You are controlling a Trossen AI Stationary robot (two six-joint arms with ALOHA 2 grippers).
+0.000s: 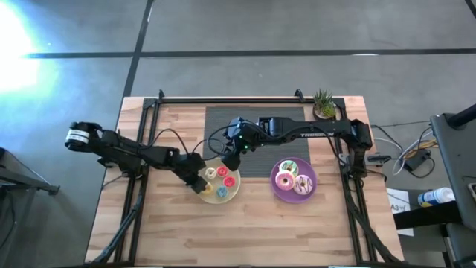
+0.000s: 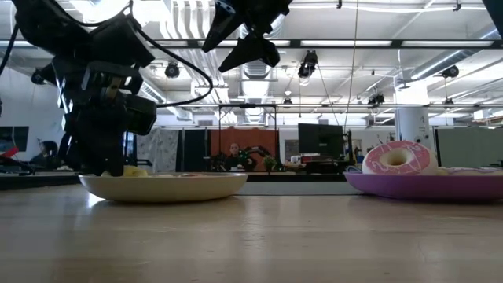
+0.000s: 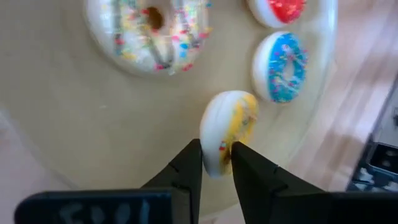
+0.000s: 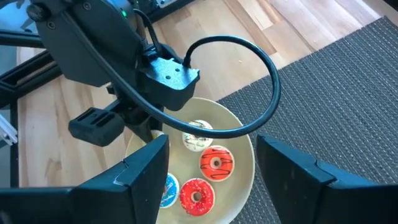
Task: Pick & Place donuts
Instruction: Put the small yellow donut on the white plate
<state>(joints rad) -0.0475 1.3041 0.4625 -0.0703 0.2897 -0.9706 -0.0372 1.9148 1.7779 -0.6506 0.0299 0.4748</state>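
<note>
Wooden table [image 1: 245, 223]: cream plate [image 4: 239, 186] is set beside purple plate [image 1: 277, 192]. Yellow donut [image 3: 229, 130] is pinched on edge by left pincer [image 3: 216, 163]. Right pincer [image 4: 211, 171] is held spread above.

We are looking straight down on the whole surface [image 1: 245, 223] from overhead, and level across it from its edge. Each wrist camera is peering closely past its own fingers; all four views are sharing the cream plate [image 1: 223, 195].

Tiny donuts [image 4: 215, 163] on cream plate; yellow one [image 3: 227, 132] seemingly on edge; larger pink-iced ones [image 1: 285, 179] on purple.
</note>
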